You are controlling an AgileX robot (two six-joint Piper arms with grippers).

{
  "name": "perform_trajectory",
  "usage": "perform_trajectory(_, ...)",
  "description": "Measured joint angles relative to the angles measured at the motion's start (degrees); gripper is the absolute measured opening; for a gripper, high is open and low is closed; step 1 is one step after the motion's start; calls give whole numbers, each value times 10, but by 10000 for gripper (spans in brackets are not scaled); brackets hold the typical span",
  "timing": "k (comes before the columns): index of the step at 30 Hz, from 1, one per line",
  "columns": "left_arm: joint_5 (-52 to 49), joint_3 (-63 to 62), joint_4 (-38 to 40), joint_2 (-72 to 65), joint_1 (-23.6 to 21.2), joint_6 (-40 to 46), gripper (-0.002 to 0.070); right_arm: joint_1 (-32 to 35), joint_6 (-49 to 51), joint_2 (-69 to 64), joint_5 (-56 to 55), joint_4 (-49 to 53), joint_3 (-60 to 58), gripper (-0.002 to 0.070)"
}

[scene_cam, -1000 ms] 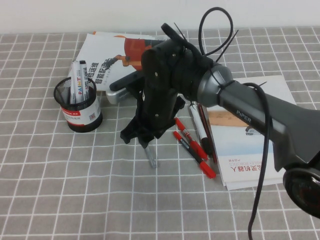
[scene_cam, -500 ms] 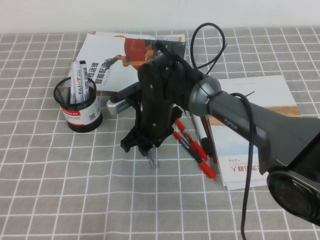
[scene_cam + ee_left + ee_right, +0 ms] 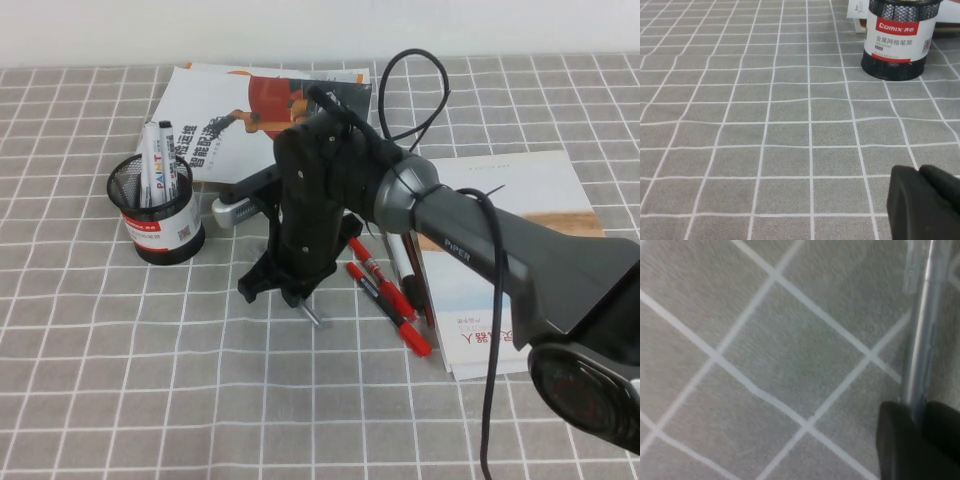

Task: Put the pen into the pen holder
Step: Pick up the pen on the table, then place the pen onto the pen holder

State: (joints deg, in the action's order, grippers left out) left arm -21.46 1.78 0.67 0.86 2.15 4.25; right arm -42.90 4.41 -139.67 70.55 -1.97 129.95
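Right gripper low at mid-table, jaws pinched together; left gripper low, parked.

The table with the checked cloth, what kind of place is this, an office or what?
Probably a desk or office-style test bench: a mesh pen holder with markers, red pens beside booklets on the cloth. The right gripper pinches a grey pen; the left gripper hovers nearby.
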Motion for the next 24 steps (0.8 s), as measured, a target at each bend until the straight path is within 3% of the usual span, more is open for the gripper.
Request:
perform_trajectory(12, 0, 0, 0, 0, 0, 0, -3, -2, 0, 87, -42, -83, -23, 35)
perform_trajectory(18, 0, 0, 0, 0, 0, 0, -3, -38, -8, 175, -216, -104, -191, 35)
perform_trajectory(24, 0, 0, 0, 0, 0, 0, -3, -84, -35, 275, -474, -116, -368, 35)
